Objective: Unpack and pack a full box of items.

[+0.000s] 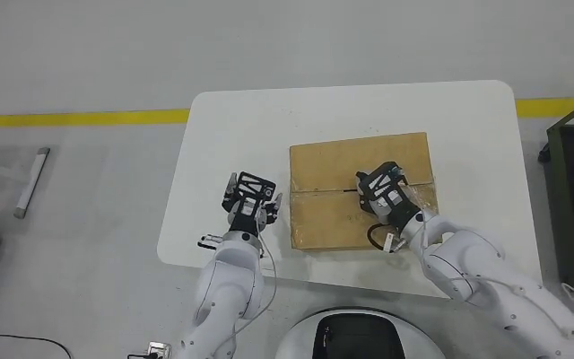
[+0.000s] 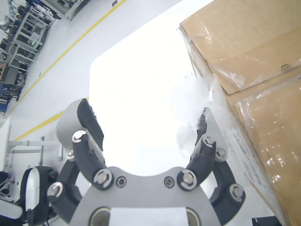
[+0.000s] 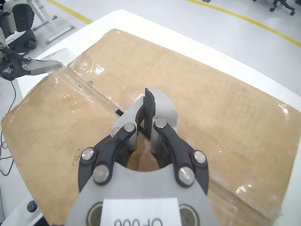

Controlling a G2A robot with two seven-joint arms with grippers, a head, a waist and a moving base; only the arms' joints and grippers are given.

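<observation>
We see the cardboard box [image 1: 359, 188] lying shut around the middle of the white desk [image 1: 242, 135], its two flaps meeting in a seam that runs from 9 to 3 o'clock. Clear tape [image 3: 89, 69] covers the seam. The right pincer [image 3: 148, 96] is over the seam, toward 3 o'clock from the box's middle. Its fingers are pressed together with nothing between them, and a small hole [image 3: 119, 112] in the seam sits just beside its tips. The left pincer [image 2: 143, 111] is spread wide over bare desk at the box's 9 o'clock side. A loose flap of clear film [image 2: 211, 90] hangs off the box's wall between that wall and the nearer finger [image 2: 207, 123].
</observation>
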